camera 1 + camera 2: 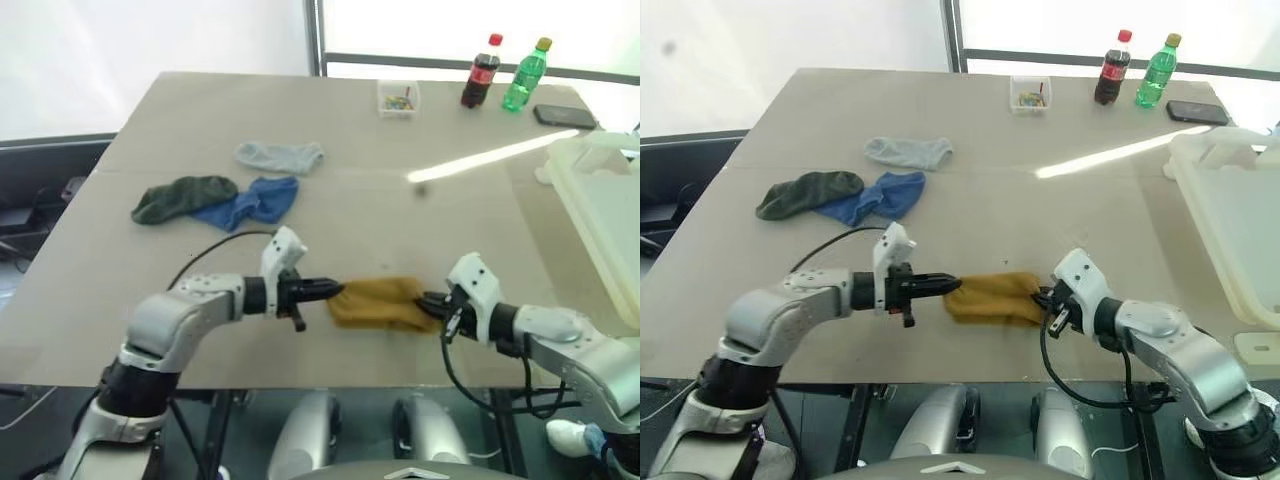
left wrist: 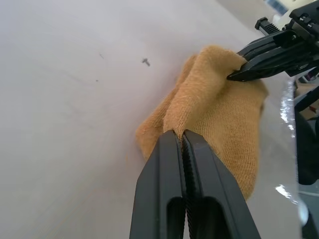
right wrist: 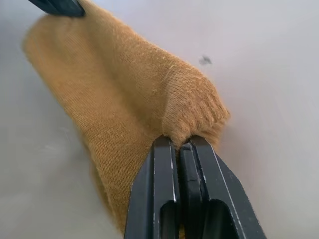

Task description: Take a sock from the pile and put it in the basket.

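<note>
The sock (image 2: 219, 114) is a soft, matt mustard knit with fine ribs and a fuzzy nap. The end effector fingers (image 2: 164, 194) pinching it are smooth, semi-gloss black plastic. The table (image 1: 400, 230) has a smooth, matt grey-beige top with a sheen where light strikes. The basket (image 1: 600, 210) at far right is glossy white plastic. The grey sock (image 1: 280, 156), dark green sock (image 1: 183, 197) and blue sock (image 1: 250, 203) are matt cloth.

Silver-grey rounded arm shells end in white wrist blocks and slim black fingers on the left gripper (image 1: 335, 290) and right gripper (image 1: 425, 300) (black cables loop off both forearms).
</note>
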